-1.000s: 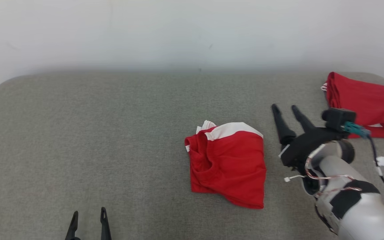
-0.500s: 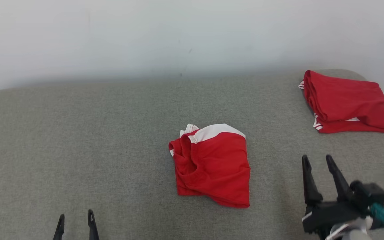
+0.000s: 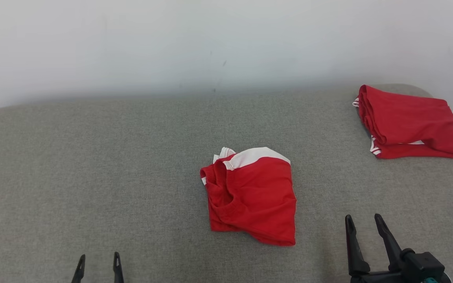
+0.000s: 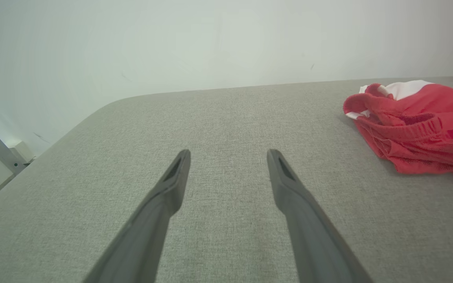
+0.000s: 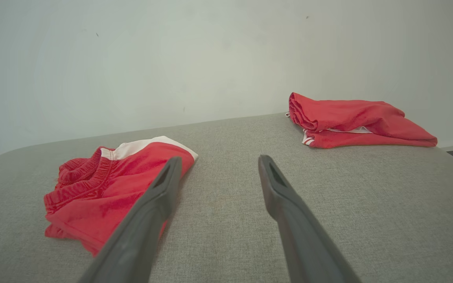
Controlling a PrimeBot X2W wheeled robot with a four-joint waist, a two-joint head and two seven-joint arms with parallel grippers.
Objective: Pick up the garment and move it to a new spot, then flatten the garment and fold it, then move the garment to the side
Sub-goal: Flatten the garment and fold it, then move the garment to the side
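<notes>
Red shorts (image 3: 250, 194) lie on grey table (image 3: 92, 177).
Left gripper (image 3: 99, 255) and right gripper (image 3: 362, 216) flank shorts, fingers apart, empty; second garment (image 3: 407, 122) well apart.

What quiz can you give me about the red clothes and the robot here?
1. True or false: the right end effector is holding the red shorts.
2. Where on the grey table does the folded red cloth lie? A: near left corner. B: far right corner. C: under the shorts.
3. What colour is the band along the far edge of the shorts?

Key: 1 false, it is open and apart from them. 2 B. 3 white.
</notes>
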